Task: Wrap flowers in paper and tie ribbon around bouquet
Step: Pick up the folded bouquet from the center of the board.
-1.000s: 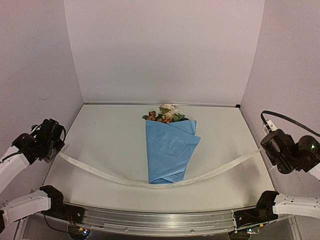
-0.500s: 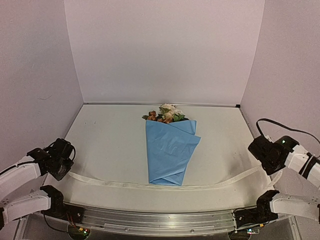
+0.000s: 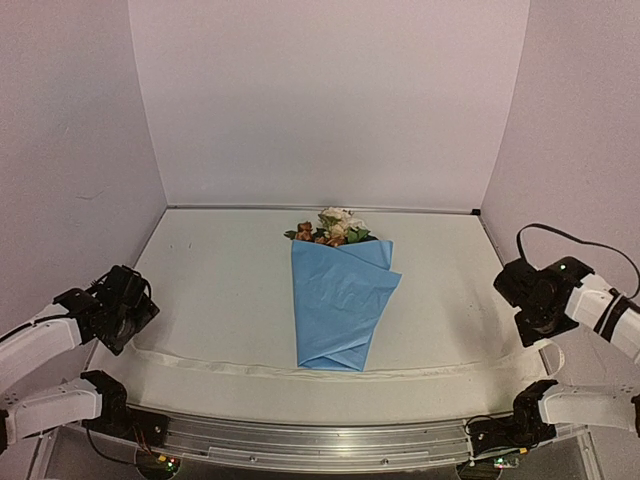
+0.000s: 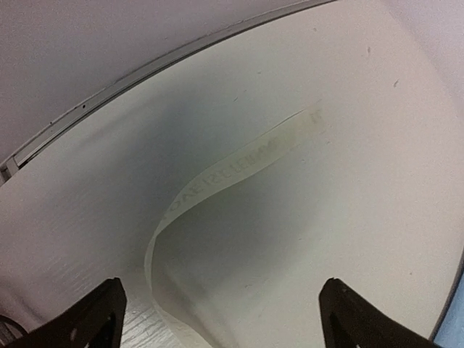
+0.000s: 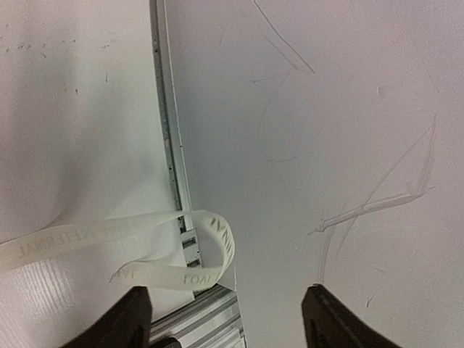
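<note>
White table (image 3: pixel 220 290), walled on 3 sides, metal rail (image 3: pixel 330 440) along near edge. Paper (image 3: pixel 338 300) already folded into a cone at table centre, flowers (image 3: pixel 335 228) poking out the far end.

Ribbon (image 3: pixel 250 368) lies flat across the near strip of table, passing right at the cone's near tip; touching or tucked under, can't tell. Not tied yet.

Left gripper (image 4: pixel 221 319): jaws wide, ribbon end runs loose between them, not pinched. Right gripper (image 5: pixel 228 319): jaws wide too, holding nothing; ribbon's right end curls into a loop right at the table's right edge.

Handling, judged:
- ribbon thin, floppy, very light, so it will sag and twist. Pinch flat near each end, 1 arm per end.
- paper soft, creases and unfolds easily. Avoid dragging the cone.
- blooms fragile, keep jaws off.

Room: open table both sides of the cone. Side walls sit close to both arms. Loop at the right edge could slip off.
</note>
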Action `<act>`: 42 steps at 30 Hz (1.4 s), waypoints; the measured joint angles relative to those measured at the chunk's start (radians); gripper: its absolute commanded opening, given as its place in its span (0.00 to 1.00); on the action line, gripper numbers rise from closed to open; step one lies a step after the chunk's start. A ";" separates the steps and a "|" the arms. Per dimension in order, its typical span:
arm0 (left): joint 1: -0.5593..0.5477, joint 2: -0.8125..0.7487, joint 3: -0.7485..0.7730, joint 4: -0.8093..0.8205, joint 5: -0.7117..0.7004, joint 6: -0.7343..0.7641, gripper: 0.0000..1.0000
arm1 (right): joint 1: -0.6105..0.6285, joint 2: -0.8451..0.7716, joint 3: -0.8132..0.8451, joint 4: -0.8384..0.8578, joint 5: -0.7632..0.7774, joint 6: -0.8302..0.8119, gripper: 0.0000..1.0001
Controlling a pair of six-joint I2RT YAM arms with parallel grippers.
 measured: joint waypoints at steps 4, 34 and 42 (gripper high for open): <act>0.000 0.002 0.106 -0.001 0.001 0.082 1.00 | 0.000 0.001 0.088 -0.040 -0.055 0.030 0.88; -0.272 0.591 0.191 0.708 0.792 0.325 0.81 | 0.362 0.315 -0.005 0.628 -0.731 0.443 0.85; -0.272 0.837 0.309 0.808 0.894 0.339 0.79 | 0.362 0.533 0.125 0.879 -0.815 0.470 0.88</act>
